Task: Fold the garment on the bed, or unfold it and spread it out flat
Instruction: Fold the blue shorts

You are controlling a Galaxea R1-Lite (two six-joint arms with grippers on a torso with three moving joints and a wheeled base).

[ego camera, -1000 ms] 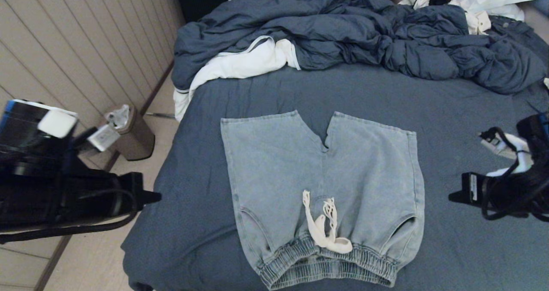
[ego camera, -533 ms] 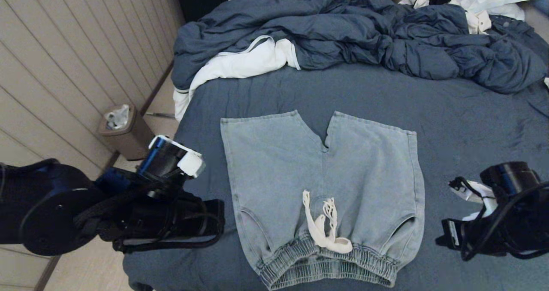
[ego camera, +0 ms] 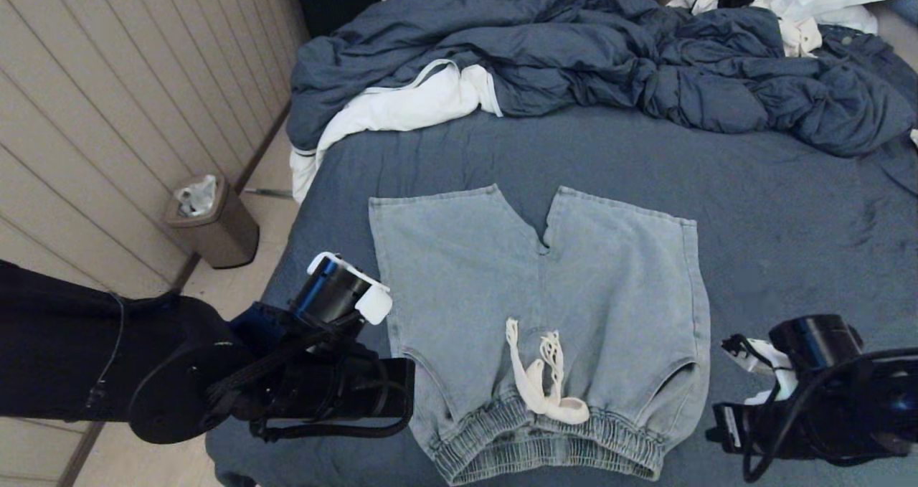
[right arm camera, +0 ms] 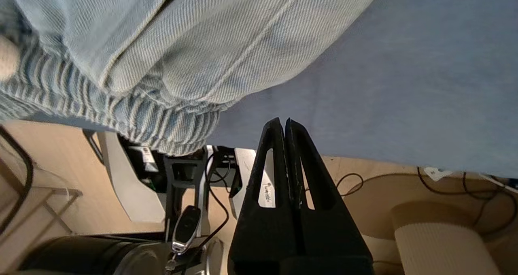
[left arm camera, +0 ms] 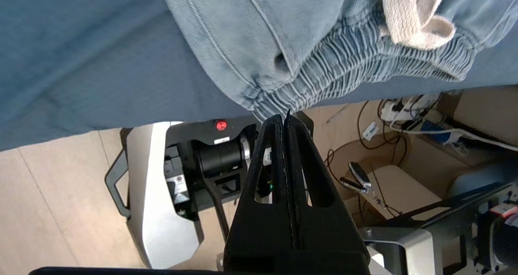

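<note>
There, the washed-denim shorts point(ego camera: 541, 315) were laid flat on the bed point(ego camera: 753, 207), ribbed waistband point(ego camera: 545, 447) puckered; the left gripper point(left arm camera: 284, 121) and right gripper point(right arm camera: 284, 125) were each shut.

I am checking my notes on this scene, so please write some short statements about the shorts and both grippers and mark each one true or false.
1. The shorts lie spread flat on the bed. True.
2. The left gripper has its jaws shut and empty. True.
3. The right gripper clamps the waistband. False: its jaws are shut on nothing, beside the waistband.
4. The drawstring lies near the leg hems. False: it lies by the waistband.
5. The duvet covers the shorts. False: it is bunched at the far end.
</note>
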